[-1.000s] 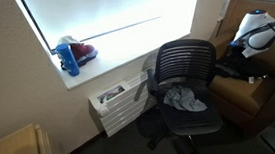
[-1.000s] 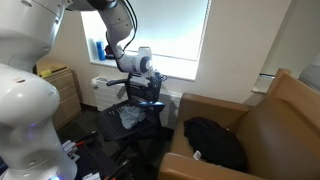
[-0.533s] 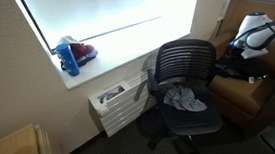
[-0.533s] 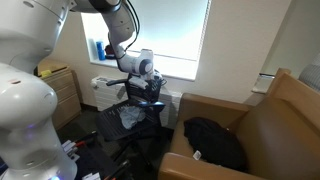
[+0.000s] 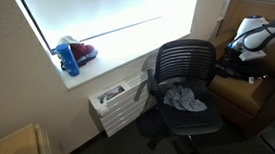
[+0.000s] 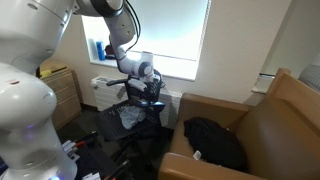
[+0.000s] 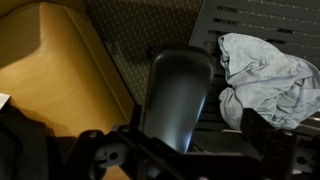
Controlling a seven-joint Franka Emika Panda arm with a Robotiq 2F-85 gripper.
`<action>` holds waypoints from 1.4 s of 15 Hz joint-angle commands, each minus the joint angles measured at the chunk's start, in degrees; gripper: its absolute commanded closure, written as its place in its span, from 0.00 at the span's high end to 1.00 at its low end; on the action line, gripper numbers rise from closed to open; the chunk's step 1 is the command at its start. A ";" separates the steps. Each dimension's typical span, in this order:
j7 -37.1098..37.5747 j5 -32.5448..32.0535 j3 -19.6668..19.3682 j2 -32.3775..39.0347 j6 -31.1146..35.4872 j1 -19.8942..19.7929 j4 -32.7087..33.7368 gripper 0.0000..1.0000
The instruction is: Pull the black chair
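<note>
Black chair (image 5: 185, 68) with a curved slatted back set under the bright window (image 5: 112, 14), crumpled grey cloth (image 7: 265, 70) laid on its seat, smooth rounded armrest (image 7: 178, 90) framed by the gripper (image 6: 149, 97) — wide open — brown padded armchair (image 6: 275, 125) just beside.

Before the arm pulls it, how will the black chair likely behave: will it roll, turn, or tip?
The black chair will probably roll easily, since it stands on a wheeled base. Pulled by the armrest, off to one side, it may swivel rather than follow straight. The grey cloth on its seat looks floppy and might slide.
</note>
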 commanded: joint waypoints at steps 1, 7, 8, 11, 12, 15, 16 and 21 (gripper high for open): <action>-2.80 3.50 2.93 6.27 -1.63 -2.77 5.34 1.00; -0.12 1.25 0.02 5.40 -0.27 -0.64 4.03 1.00; 0.98 0.15 -1.38 5.36 0.58 0.42 3.82 1.00; 3.02 -2.61 -4.58 5.39 1.52 2.73 3.50 0.80; 3.17 -3.26 -5.12 5.46 1.14 3.00 3.58 0.74; 2.88 -3.02 -4.66 5.38 0.56 2.53 3.56 0.53; 2.84 -3.02 -4.64 5.41 0.69 2.62 3.63 0.46; 2.93 -2.72 -4.30 5.32 0.43 2.42 3.50 0.34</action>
